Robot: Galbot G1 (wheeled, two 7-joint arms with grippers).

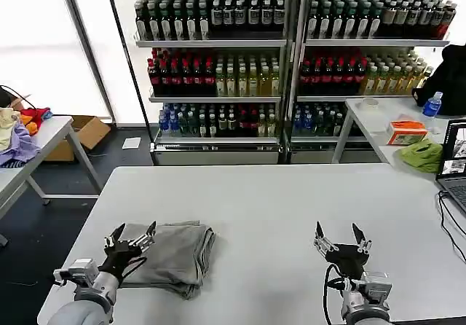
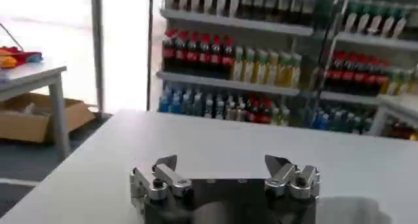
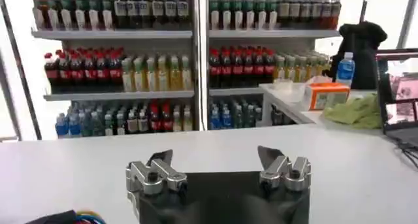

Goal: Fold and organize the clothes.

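Observation:
A folded light grey shirt (image 1: 175, 256) lies in a neat stack on the white table (image 1: 277, 201) at the front left. My left gripper (image 1: 133, 235) hovers open over the stack's left side, fingers spread, nothing between them. In the left wrist view the left gripper (image 2: 221, 162) stands wide open above the bare table. My right gripper (image 1: 339, 234) is open at the front right, well apart from the shirt, with only tabletop beneath it. The right wrist view shows the right gripper (image 3: 214, 156) with its jaws wide apart and empty.
Drink shelves (image 1: 291, 55) stand behind the table. A side table at the right holds a lime-green cloth (image 1: 423, 155), an orange box (image 1: 406, 131), a water bottle (image 1: 432, 105) and a laptop (image 1: 455, 161). Coloured fabrics (image 1: 18, 132) lie on a table at the far left.

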